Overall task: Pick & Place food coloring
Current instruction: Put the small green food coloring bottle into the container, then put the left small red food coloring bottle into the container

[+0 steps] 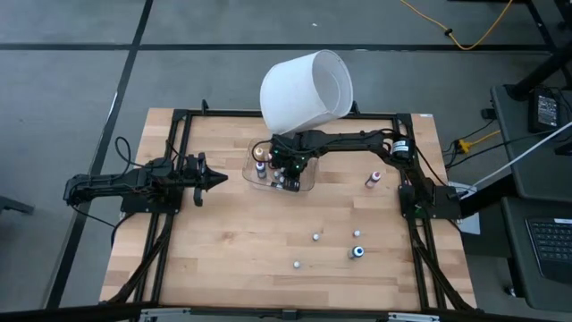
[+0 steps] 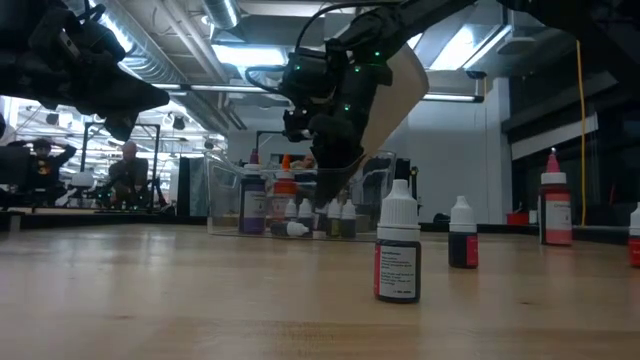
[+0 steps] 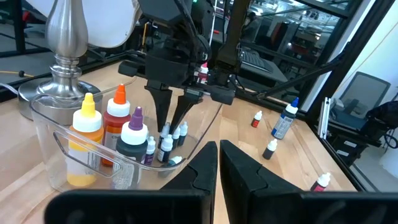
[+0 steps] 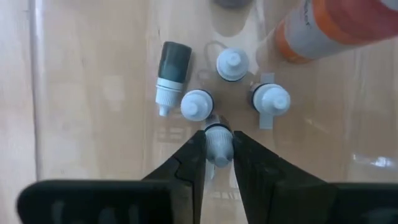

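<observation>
My right gripper (image 1: 284, 173) reaches from the right into the clear tray (image 1: 308, 186) at the table's far middle and points down, shut on a tiny white-capped food coloring bottle (image 4: 217, 140). Around it in the tray stand four more tiny bottles (image 4: 198, 104), one lies on its side (image 4: 170, 73), and bigger bottles with orange, yellow and purple caps (image 3: 118, 118) stand by the tray's left wall. Several tiny bottles (image 1: 357, 252) stand on the bare table nearer the front. My left gripper (image 1: 219, 177) hovers shut, left of the tray. My right gripper pinches the tiny bottle by its white cap (image 4: 218, 134) between the two fingertips (image 4: 196, 149), coming from above and pointing down. The bottle is upright among the other tiny bottles in the tray. Whether its base is on the tray floor, I cannot tell.
A big white lampshade (image 1: 304, 89) lies tilted at the far edge just behind the tray, and its silver lamp base (image 3: 65, 37) stands beside the tray. A red-capped bottle (image 1: 373, 179) stands right of the tray. Black frame rails (image 1: 179, 179) run along both sides of the table.
</observation>
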Controlling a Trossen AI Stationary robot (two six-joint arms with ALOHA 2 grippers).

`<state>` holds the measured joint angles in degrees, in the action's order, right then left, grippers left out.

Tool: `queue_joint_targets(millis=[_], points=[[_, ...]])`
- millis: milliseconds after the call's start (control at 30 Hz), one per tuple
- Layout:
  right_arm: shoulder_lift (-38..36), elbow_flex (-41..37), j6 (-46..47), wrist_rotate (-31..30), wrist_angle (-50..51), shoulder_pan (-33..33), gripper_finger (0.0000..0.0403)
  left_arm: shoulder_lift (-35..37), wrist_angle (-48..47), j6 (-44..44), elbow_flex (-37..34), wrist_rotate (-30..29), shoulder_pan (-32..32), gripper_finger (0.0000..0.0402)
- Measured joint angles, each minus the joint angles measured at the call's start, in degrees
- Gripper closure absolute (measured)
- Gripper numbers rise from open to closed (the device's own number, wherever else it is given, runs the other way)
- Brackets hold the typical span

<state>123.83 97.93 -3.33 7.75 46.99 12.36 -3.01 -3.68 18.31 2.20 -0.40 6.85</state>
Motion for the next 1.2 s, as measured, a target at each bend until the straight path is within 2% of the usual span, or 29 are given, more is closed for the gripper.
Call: queue_joint_targets(millis=[267,567,700,1000,1200], points=[[0.0,0.0,0.03,-0.35,-0.03,0.02,0.0316,0.0,0.0,0.0,0.0,0.02,0.0,0.0386],[0.0,0.05,0.68,-2.12,-0.65,0.02,0.0239,0.0,0.0,0.0,0.0,0.02,0.0,0.0386],[0.04,2.59,0.67,-2.12,0.67,-0.07,0.0221,0.0,0.0,0.0,0.0,0.01,0.0,0.0386],[-6.36,5.92,2.67,-4.02,10.76,-3.96,0.0238,0.0,0.02,-0.02,0.0,0.02,0.0,0.0386],[-14.18,5.92,6.82,-10.57,16.82,-9.2,0.025,0.0,0.0,0.0,0.0,0.0,0.0,0.0386]])
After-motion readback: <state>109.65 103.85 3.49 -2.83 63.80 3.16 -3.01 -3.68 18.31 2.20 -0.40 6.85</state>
